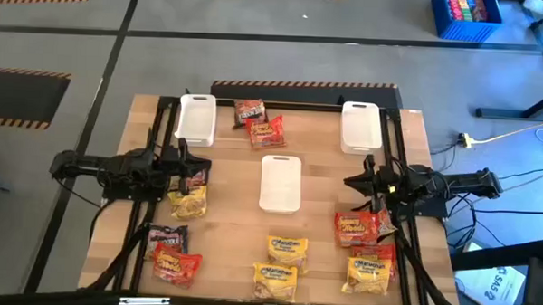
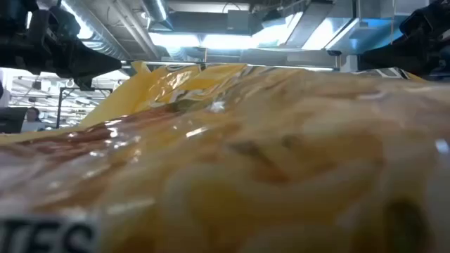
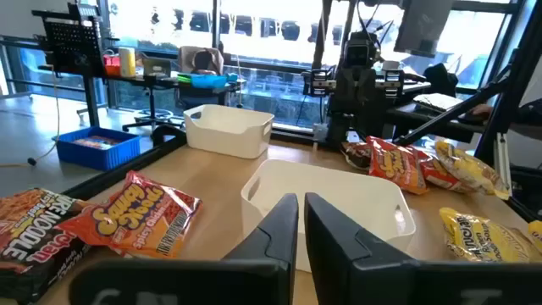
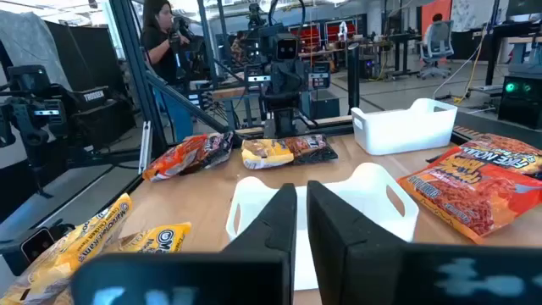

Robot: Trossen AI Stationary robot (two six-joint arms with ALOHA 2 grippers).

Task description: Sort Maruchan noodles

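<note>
Three white trays are seen on the wooden surface (image 1: 224, 214) from above: one at the far left (image 1: 197, 119), one at the far right (image 1: 360, 127) and one in the middle (image 1: 280, 183). The Maruchan noodles are scattered around them. A dark packet (image 1: 248, 110) and a red packet (image 1: 267, 132) lie between the two far trays. A yellow packet (image 1: 187, 203) lies just beside the left gripper (image 1: 186, 160), with a dark packet partly hidden under that gripper. At the near left corner a dark packet (image 1: 166, 234) and a red packet (image 1: 176, 264) are found touching. Two yellow packets (image 1: 286, 249) (image 1: 275, 281) lie near the front edge at the middle. On the right, a red packet (image 1: 358, 228) lies under the right gripper (image 1: 361, 181), and a yellow packet (image 1: 370, 272) lies nearer the front edge, resting on another red one. Both grippers are held above the surface at its side edges, pointed toward the middle tray, with nothing held; in each wrist view the fingers (image 3: 275, 233) (image 4: 273, 222) are seen drawn narrow, almost together. The low view is almost filled by a yellow packet (image 2: 246, 161) lying close to the camera.
</note>
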